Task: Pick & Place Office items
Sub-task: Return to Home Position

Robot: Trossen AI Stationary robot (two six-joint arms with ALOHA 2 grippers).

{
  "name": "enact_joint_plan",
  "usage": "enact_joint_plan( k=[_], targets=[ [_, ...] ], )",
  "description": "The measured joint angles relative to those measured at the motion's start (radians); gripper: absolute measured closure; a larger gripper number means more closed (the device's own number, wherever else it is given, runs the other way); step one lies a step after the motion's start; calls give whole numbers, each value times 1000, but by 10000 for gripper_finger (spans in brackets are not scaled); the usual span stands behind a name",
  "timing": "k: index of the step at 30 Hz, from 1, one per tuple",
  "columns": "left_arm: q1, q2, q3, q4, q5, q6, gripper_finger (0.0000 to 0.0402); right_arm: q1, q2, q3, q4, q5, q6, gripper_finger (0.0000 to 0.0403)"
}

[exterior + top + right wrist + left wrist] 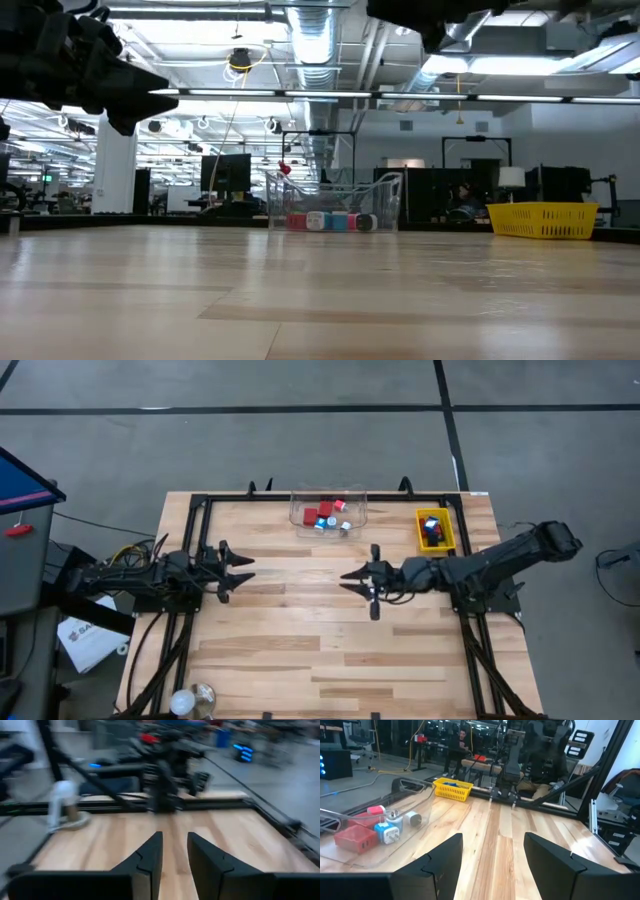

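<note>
Wooden table [300,650] lies before us, arms low and facing, carrying nothing, which we read as parking: left gripper [243,569] at nine o'clock, right gripper [350,580] near centre, jaws half open on the left, mostly shut on the right. Office items [325,515] sit in the clear tub [300,495] at twelve; others fill the yellow tray [420,530] at two. Near boards leave open room.

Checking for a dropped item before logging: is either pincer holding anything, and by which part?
Nothing is held. The left pincer is half open and the right pincer mostly shut, both empty over the table.
</note>
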Motion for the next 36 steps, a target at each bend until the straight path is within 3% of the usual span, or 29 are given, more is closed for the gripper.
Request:
enact_joint_plan(
  k=[5,14,21,36],
  targets=[
    [0,14,0,0,1,0,192,-84,-5,-123,199,-243,-68,321],
    [0,14,0,1,1,0,192,-191,-16,-372,446,-333,-63,321],
    [0,14,0,1,0,0,192,-236,-53,-514,518,-343,-71,321],
    [0,14,0,1,0,0,192,-228,-307,-724,490,-319,-72,321]
  ],
)
